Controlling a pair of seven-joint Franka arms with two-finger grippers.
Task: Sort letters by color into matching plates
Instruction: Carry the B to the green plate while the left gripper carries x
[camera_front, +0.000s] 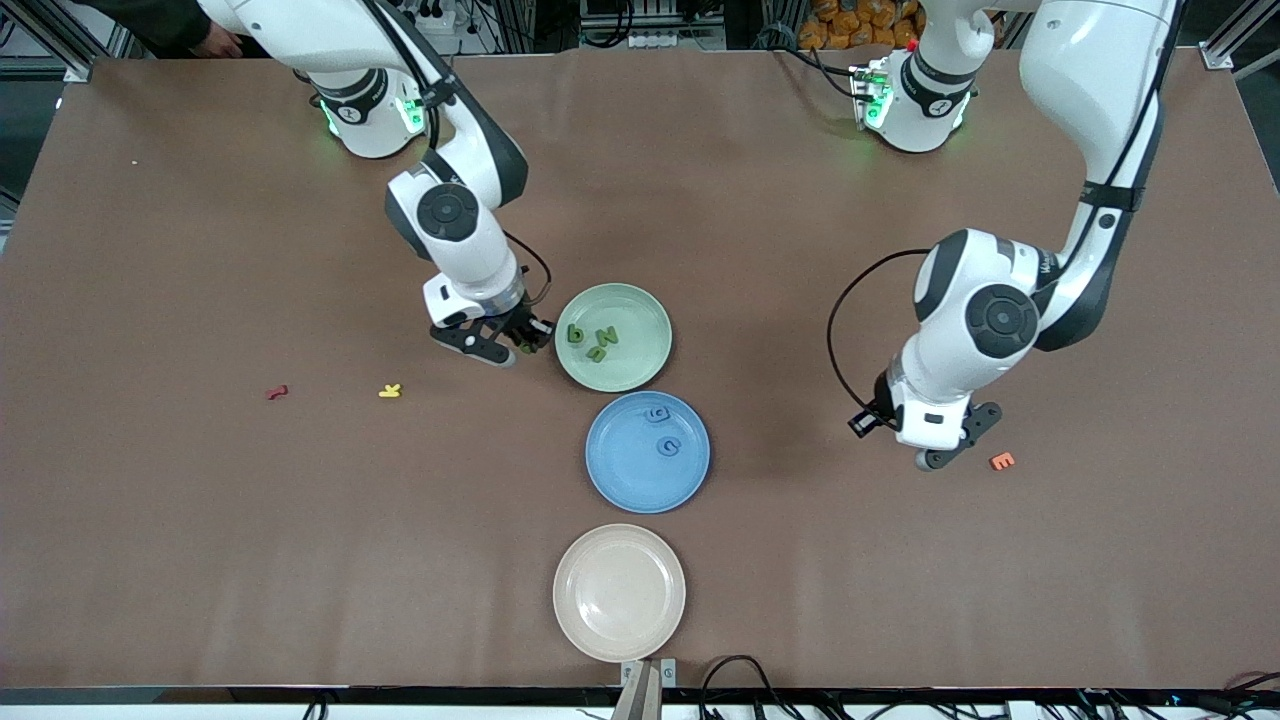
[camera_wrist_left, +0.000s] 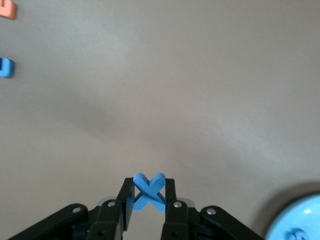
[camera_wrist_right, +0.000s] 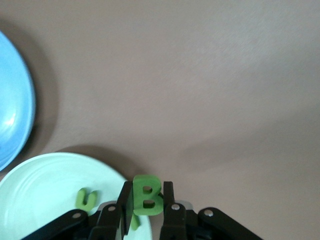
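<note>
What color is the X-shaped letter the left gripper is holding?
Blue. The X letter shows best in the left wrist view, pinched in the left gripper.

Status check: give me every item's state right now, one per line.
Left end effector: shut on blue X, over bare table.
Right end effector: shut on green B, beside green plate.
Green plate: three green letters inside.
Blue plate: two blue letters inside.
Cream plate: empty.

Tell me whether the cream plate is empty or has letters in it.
Empty. The cream plate, nearest the front camera, shows only its bare surface, while the pale green plate and blue plate each hold letters.
</note>
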